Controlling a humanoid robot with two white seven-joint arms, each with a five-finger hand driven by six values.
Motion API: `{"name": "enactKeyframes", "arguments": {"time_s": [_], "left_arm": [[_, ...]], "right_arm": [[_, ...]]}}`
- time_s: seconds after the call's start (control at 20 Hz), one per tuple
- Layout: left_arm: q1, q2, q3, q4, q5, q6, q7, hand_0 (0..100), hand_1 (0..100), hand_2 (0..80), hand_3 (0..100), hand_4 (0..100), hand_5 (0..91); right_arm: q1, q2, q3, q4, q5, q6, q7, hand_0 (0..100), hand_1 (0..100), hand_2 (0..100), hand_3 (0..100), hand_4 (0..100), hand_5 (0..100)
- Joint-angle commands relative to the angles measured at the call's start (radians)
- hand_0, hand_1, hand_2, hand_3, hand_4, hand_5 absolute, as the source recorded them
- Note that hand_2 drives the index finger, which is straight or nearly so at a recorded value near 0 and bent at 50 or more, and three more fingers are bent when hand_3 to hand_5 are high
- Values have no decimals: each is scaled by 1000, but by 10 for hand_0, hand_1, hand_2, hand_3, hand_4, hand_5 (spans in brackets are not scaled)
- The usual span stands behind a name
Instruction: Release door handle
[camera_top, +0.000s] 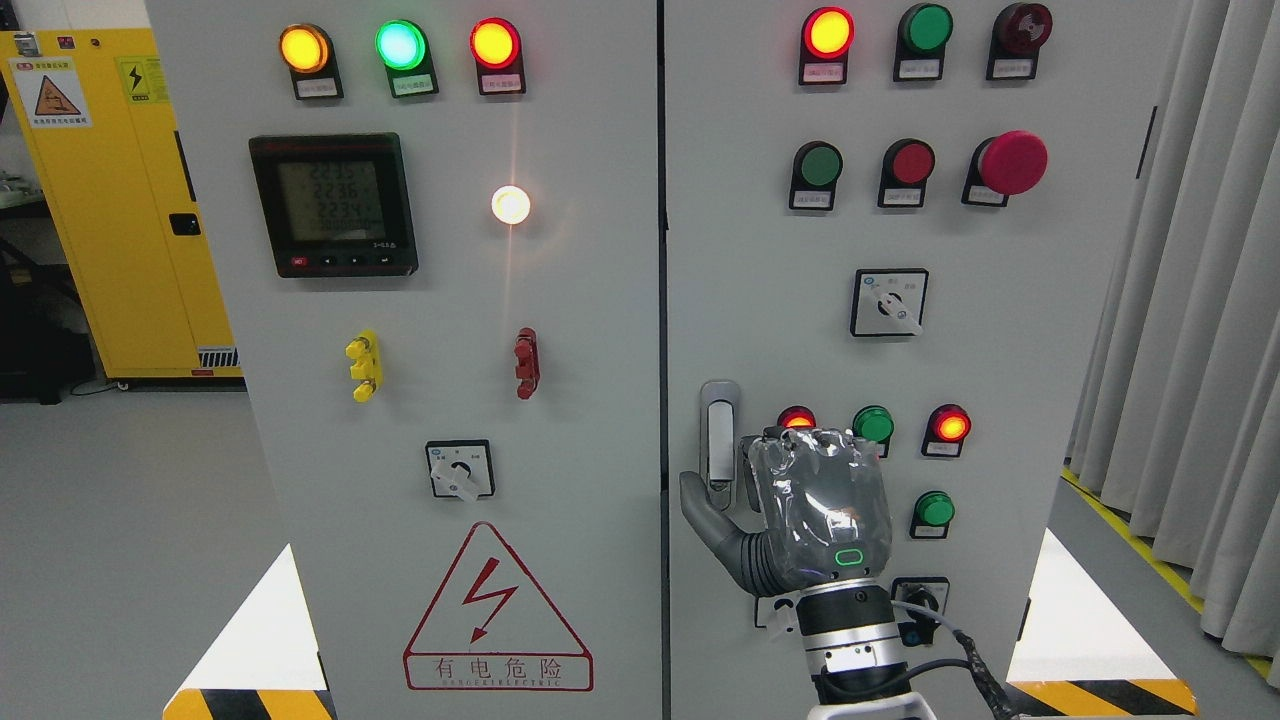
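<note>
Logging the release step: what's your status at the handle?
Right robot hand beside door handle, thumb splayed at its base, not gripping. Left arm out of view. Pushbuttons close beside the hand.

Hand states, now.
Right hand: fingers curled, thumb out by the door handle; grasp cannot be told.
Left hand: not in view.

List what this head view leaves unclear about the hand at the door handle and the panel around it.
- Right hand: seen from its back, fingers hidden, so contact with the door handle cannot be told.
- Red indicator light: lower part covered by the hand.
- Rotary switch: partly behind the wrist.
- Button labels: too small to read.
- Left arm: out of frame.
</note>
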Motion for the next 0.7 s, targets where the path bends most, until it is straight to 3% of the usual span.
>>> {"name": "enactKeyframes", "arguments": {"time_s": [0.0, 0.65], "left_arm": [[-8, 0, 0, -14, 1, 0, 0, 120, 556, 0, 0, 0, 0], [-8, -1, 0, -14, -1, 0, 0, 120, 556, 0, 0, 0, 0]], "right_arm": [[-3, 1, 2, 14, -2, 2, 0, 373, 256, 970, 1000, 1000, 1000], [0, 1, 1, 8, -5, 2, -1, 554, 252, 970, 1000, 1000, 1000]]}}
